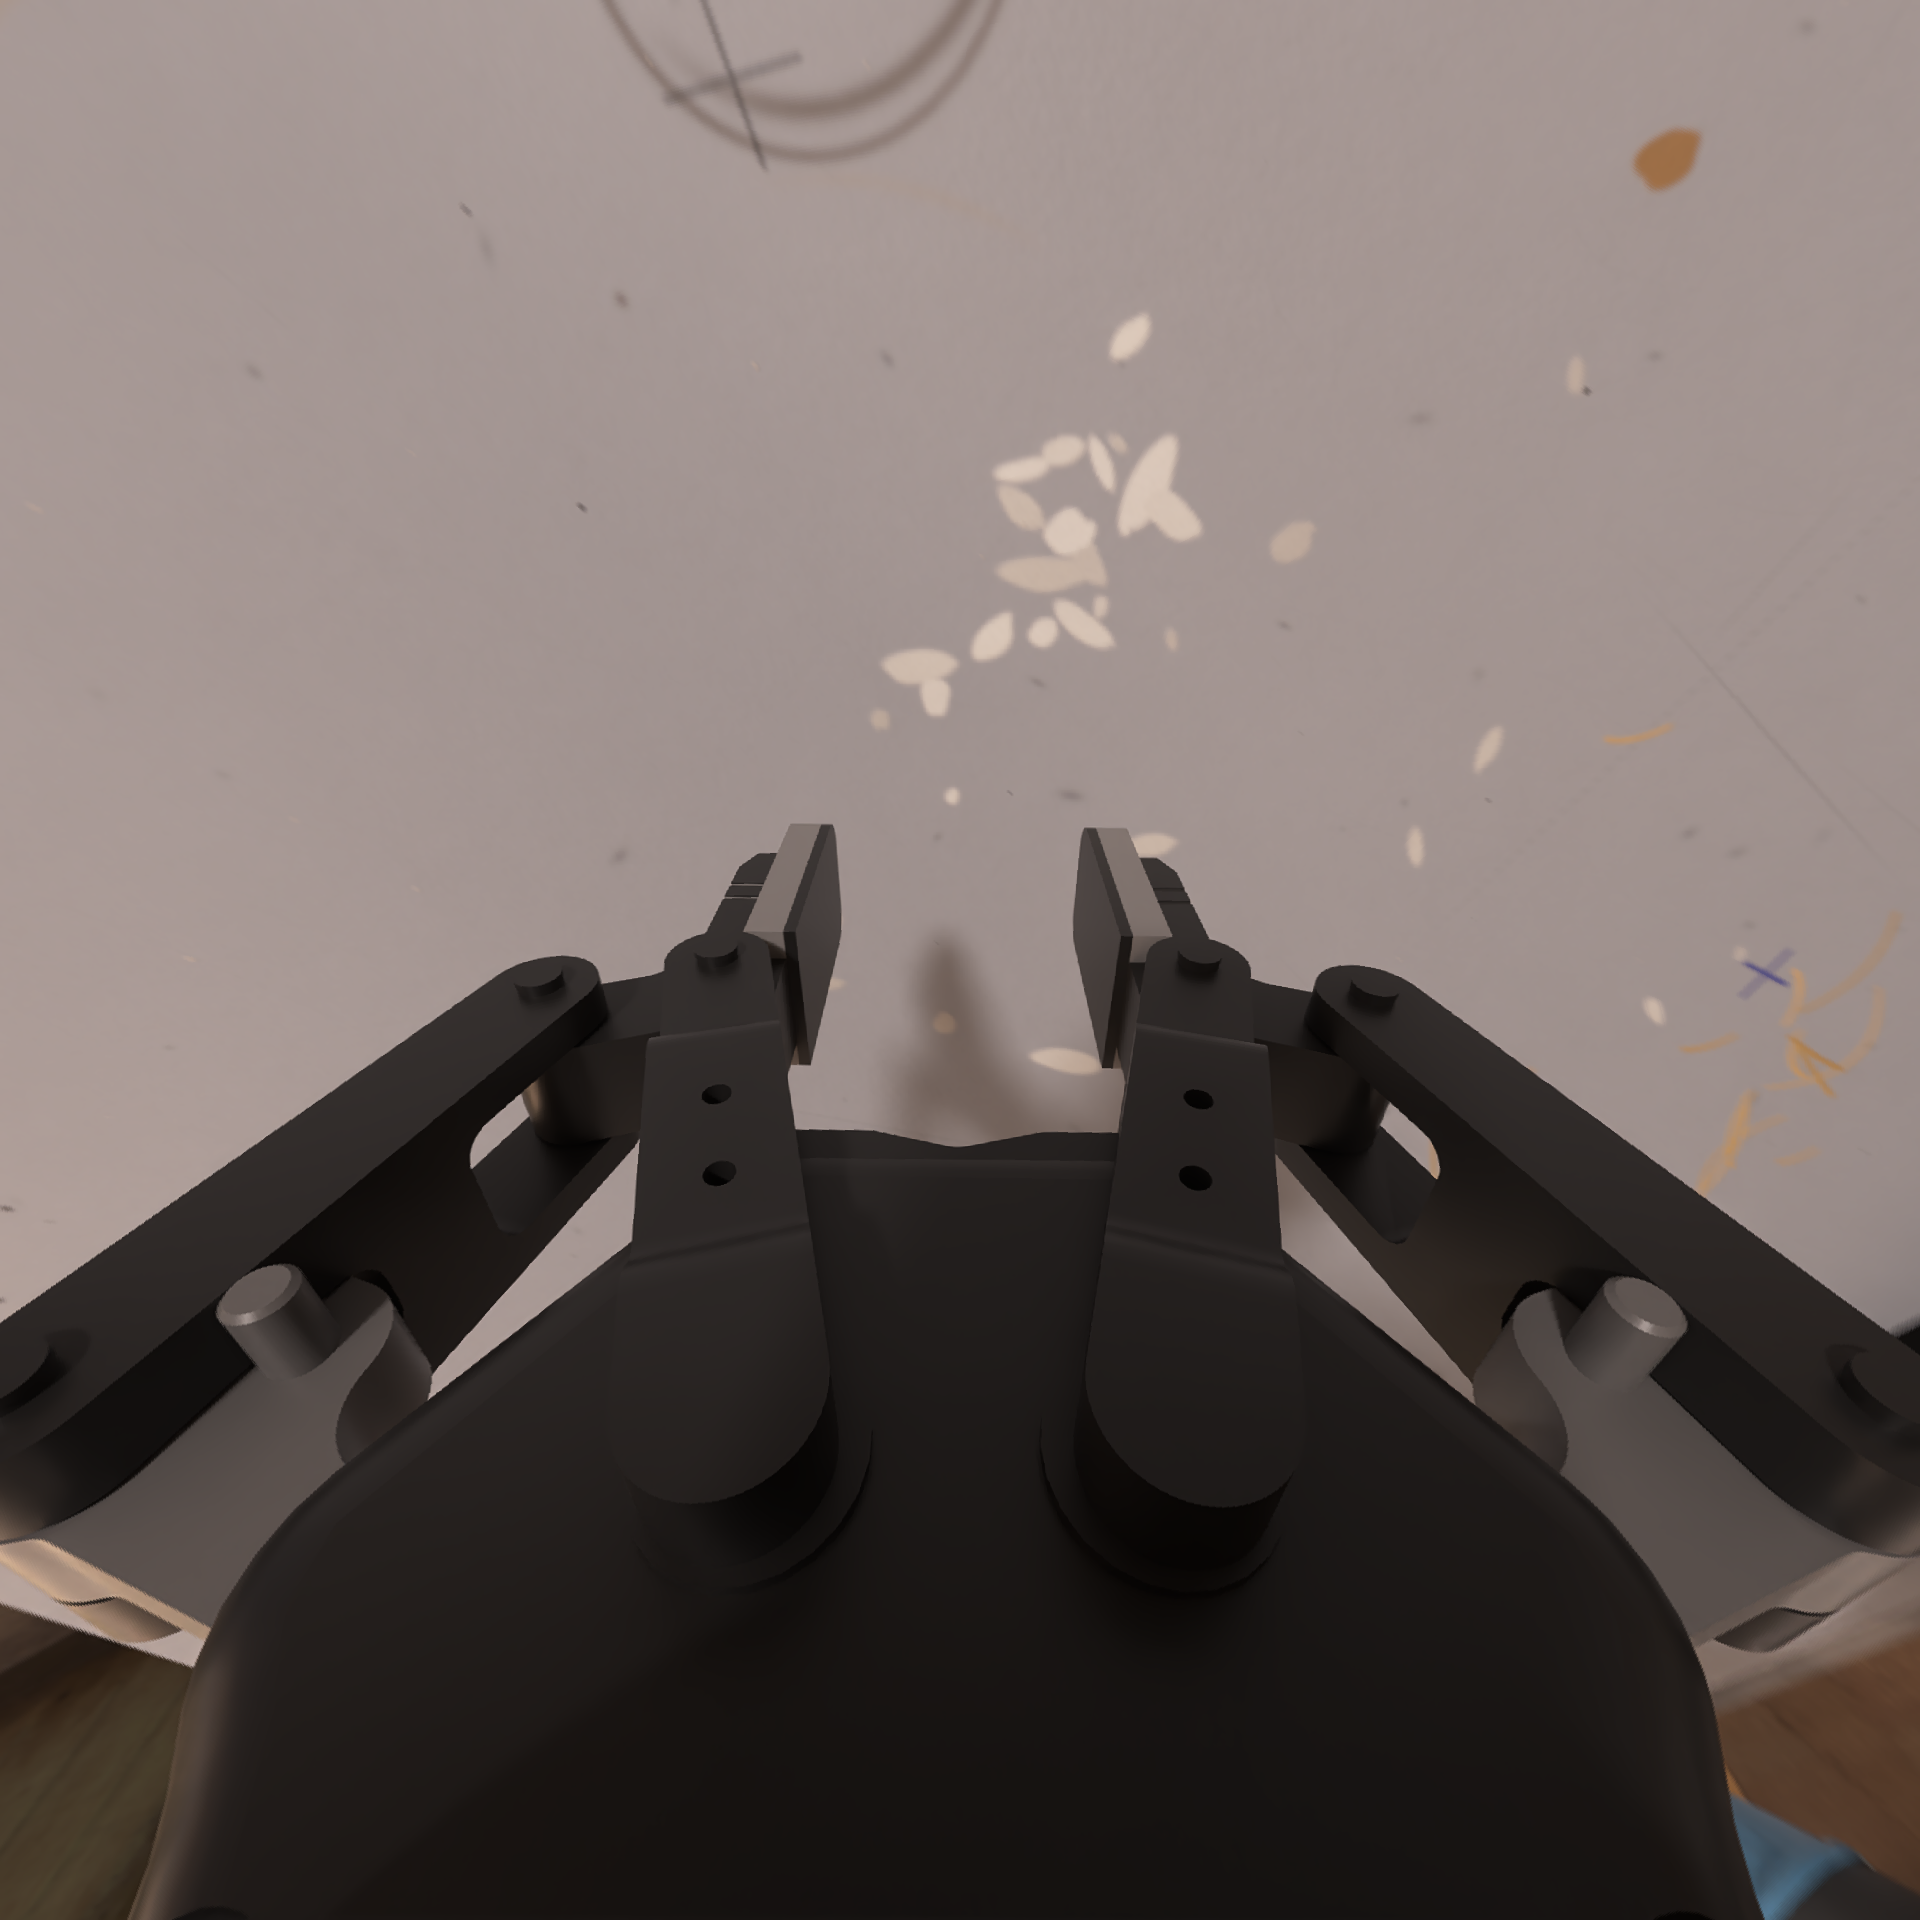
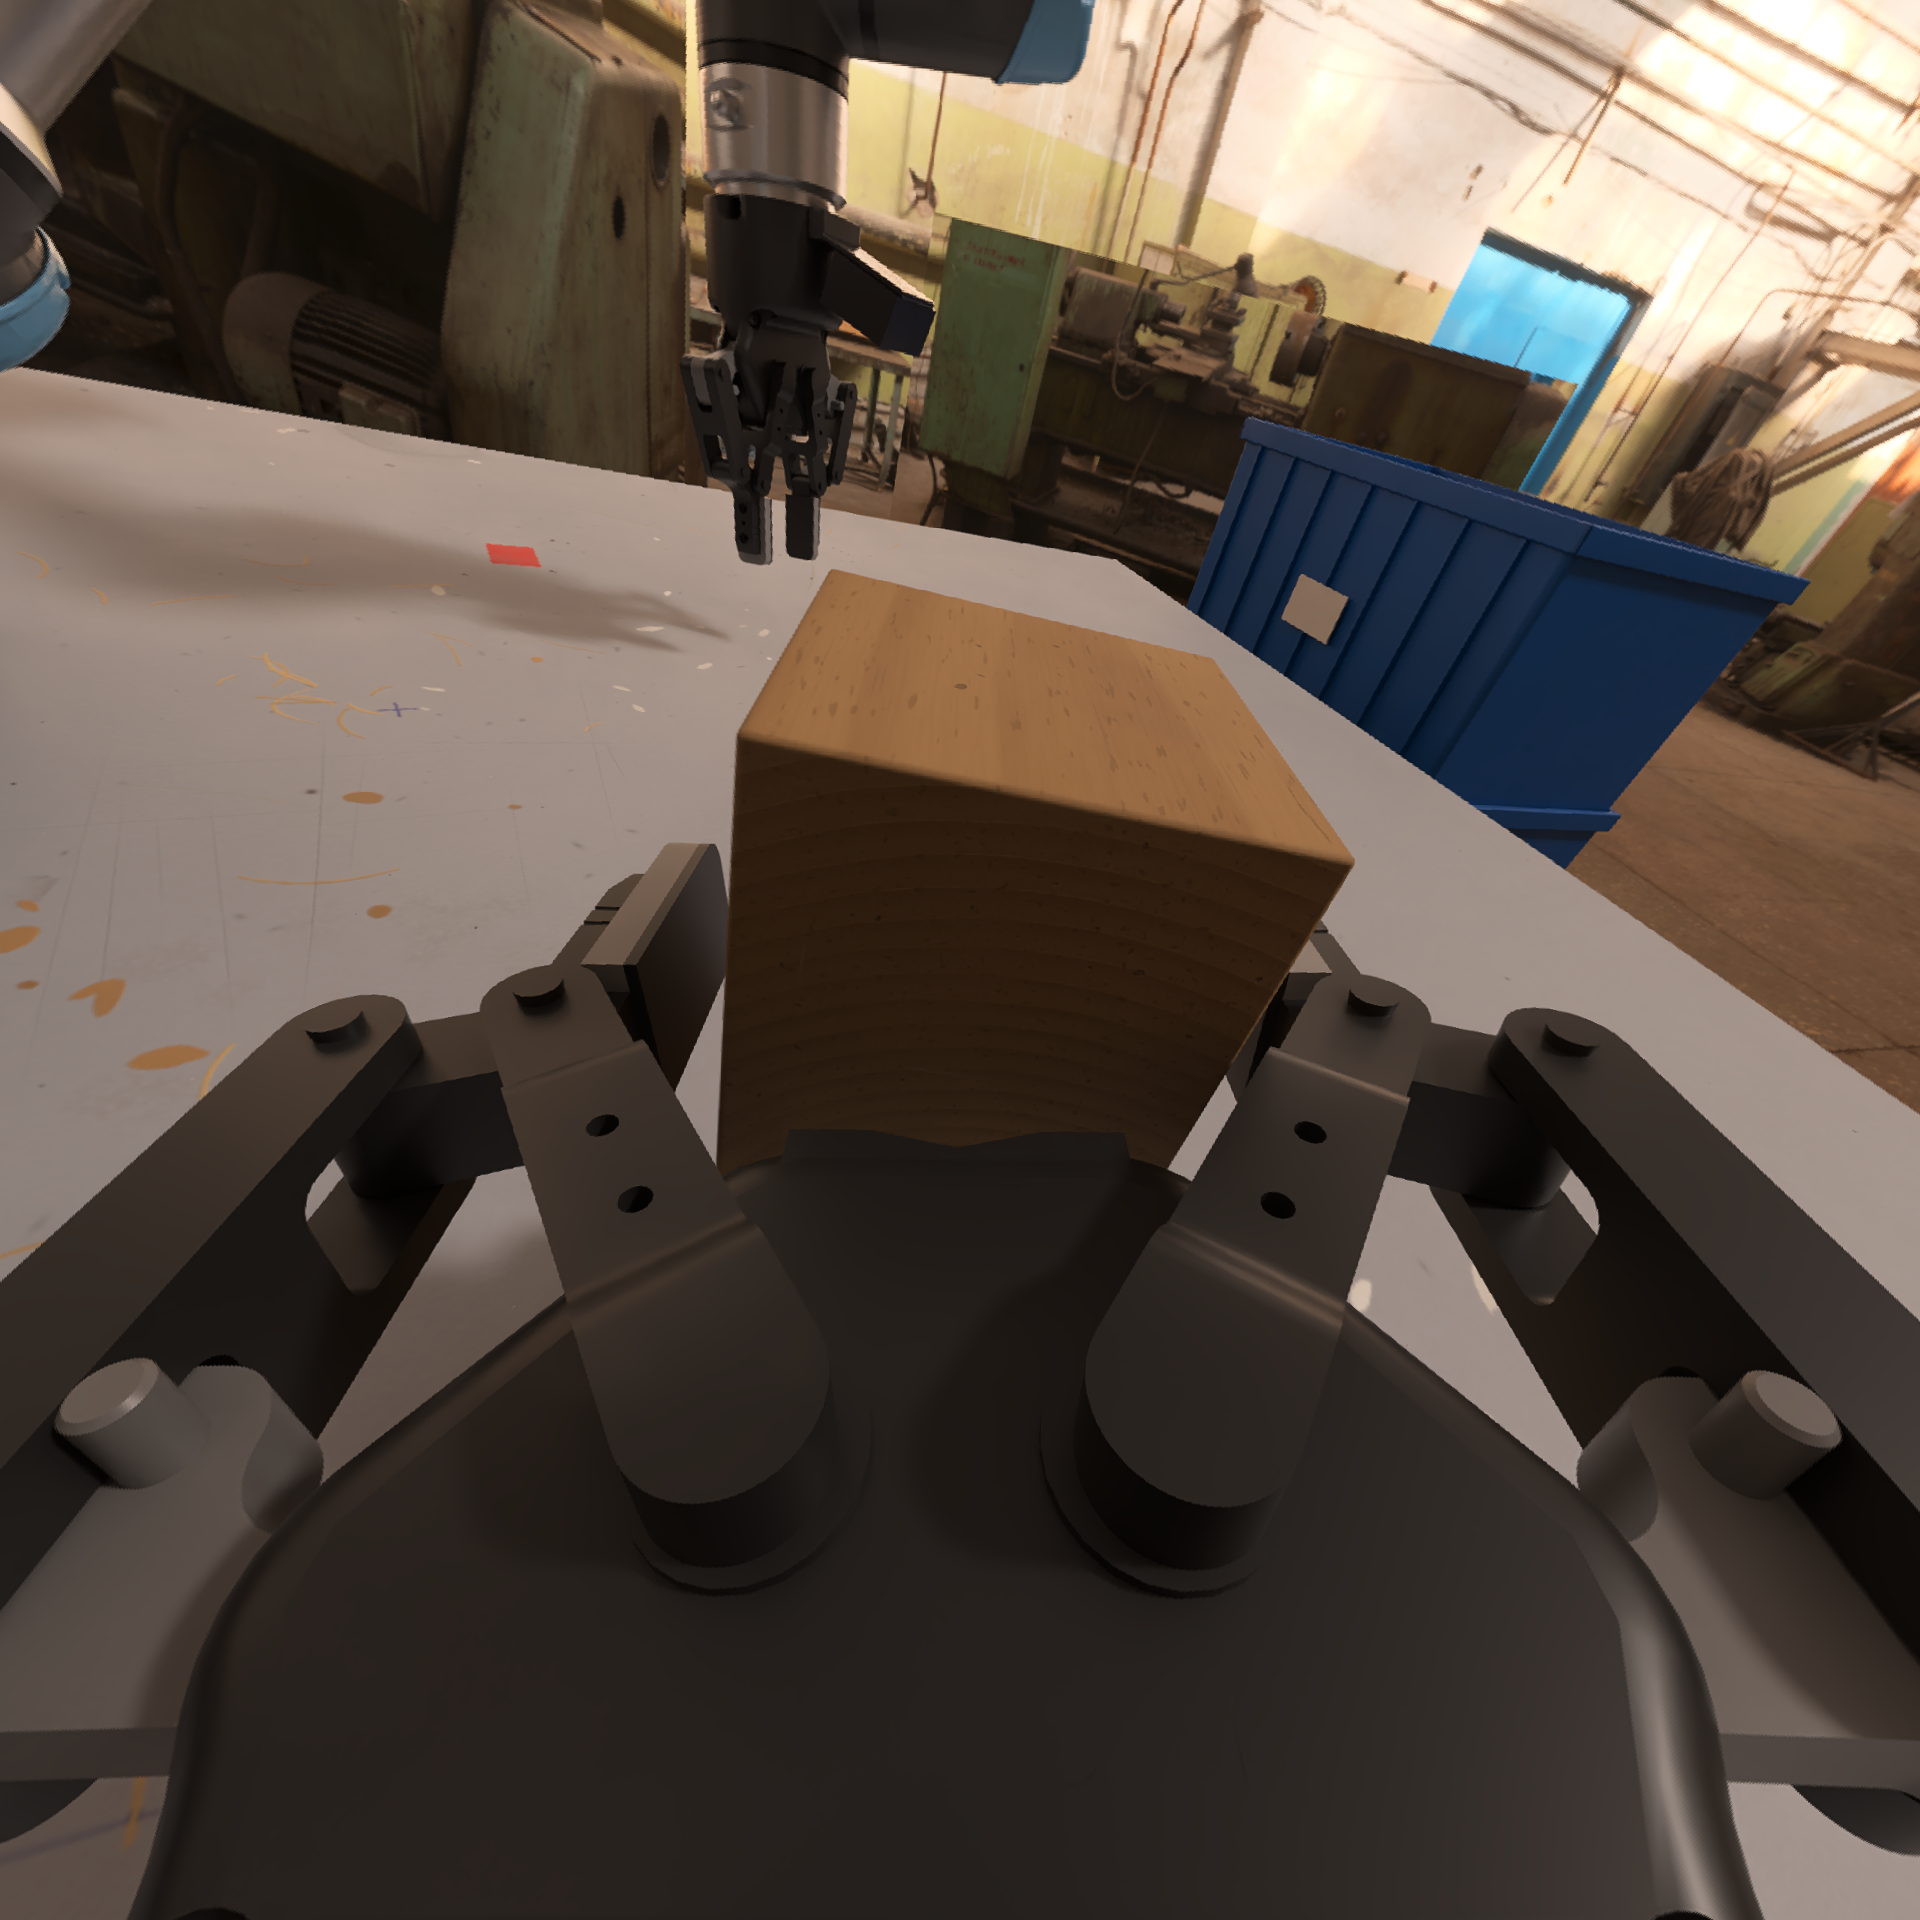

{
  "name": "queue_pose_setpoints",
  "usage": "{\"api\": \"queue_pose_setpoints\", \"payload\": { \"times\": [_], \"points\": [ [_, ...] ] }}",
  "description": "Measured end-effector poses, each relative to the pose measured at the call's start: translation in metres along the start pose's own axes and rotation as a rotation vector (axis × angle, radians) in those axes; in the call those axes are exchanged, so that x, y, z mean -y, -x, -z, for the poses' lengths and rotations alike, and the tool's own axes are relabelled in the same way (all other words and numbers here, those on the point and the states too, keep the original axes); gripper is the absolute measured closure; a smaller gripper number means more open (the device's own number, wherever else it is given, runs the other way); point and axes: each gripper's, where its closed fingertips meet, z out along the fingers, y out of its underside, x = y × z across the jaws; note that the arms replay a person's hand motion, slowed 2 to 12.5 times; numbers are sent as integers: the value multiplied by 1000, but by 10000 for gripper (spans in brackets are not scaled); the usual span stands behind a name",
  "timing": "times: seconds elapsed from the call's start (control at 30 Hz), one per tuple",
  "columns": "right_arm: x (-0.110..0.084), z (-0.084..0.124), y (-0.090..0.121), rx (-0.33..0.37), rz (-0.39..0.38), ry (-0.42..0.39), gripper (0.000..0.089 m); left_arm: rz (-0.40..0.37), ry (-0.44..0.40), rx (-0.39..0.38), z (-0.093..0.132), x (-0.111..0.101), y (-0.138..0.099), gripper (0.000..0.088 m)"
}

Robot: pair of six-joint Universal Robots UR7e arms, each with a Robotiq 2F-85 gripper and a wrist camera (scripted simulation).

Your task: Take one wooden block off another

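Observation:
A light wooden block (image 2: 997, 748) fills the middle of the right wrist view, upright between my right gripper's (image 2: 1003, 904) fingers. The left pad (image 2: 675, 935) stands a little clear of the block's left face, and the right finger is mostly hidden behind its right edge. The gripper body hides the block's underside, and no second block shows. My left gripper (image 1: 956, 862) hangs over the bare grey table (image 1: 416, 520), its jaws apart and empty. It also shows in the right wrist view (image 2: 777, 540), beyond the block and above the table.
The table (image 2: 208, 831) bears pale and orange paint flecks and a small red patch (image 2: 514, 555). Its far edge runs well behind the block. A blue bin (image 2: 1475, 623) stands on the floor past the right edge, with workshop machines behind.

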Motion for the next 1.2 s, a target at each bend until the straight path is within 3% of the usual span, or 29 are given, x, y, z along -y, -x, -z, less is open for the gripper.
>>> {"api": "queue_pose_setpoints", "payload": {
  "times": [0.2, 0.47, 0.6, 0.7, 0.8, 1.0, 1.2],
  "points": [
    [2, 7, 2, 2, 16, -13, 160, 35, 64, -116, 7, -15, -23, 529],
    [4, 12, 4, 24, 8, -27, 164, 97, 181, -337, 23, -46, -78, 566],
    [6, 13, 6, 28, 16, -31, 151, 111, 214, -369, 32, -58, -93, 544],
    [7, 14, 6, 22, 27, -30, 141, 116, 142, -329, 40, -53, -92, 520],
    [7, 15, 5, 11, 44, -28, 142, 122, 15, -267, 51, -39, -84, 516],
    [7, 18, 5, 7, 51, -33, 151, 142, -228, -48, 73, -8, -50, 460],
    [9, 20, 2, -3, 45, -47, 164, 195, -305, 172, 82, 4, -12, 438]
  ]
}}
